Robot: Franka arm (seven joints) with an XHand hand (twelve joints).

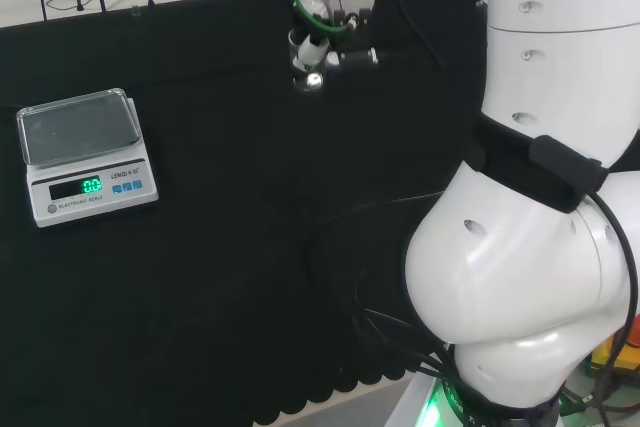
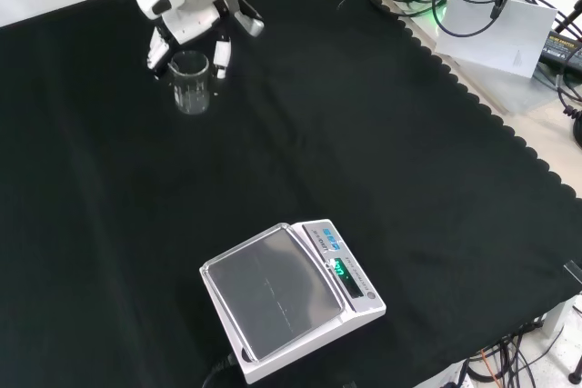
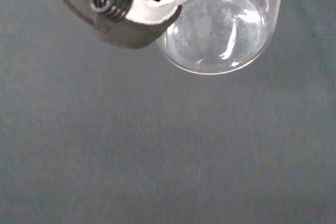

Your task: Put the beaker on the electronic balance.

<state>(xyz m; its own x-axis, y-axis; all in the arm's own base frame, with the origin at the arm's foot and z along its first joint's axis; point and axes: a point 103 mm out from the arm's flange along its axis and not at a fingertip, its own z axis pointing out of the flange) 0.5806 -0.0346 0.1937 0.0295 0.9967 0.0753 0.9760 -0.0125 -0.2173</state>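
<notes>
- Head view: the beaker (image 1: 306, 65) is seen above the tabletop (image 1: 230, 247), well apart from the electronic balance (image 1: 84, 152), to its upper right. The robot hand (image 1: 322, 22) is placed at it.
- Front view: fingers are seen either side of the upright beaker (image 2: 190, 82), long axis vertical, mouth up; whether they are closed on it cannot be told.
- Wrist view: the beaker (image 3: 223, 30) should be gripped squarely while lifted.
</notes>
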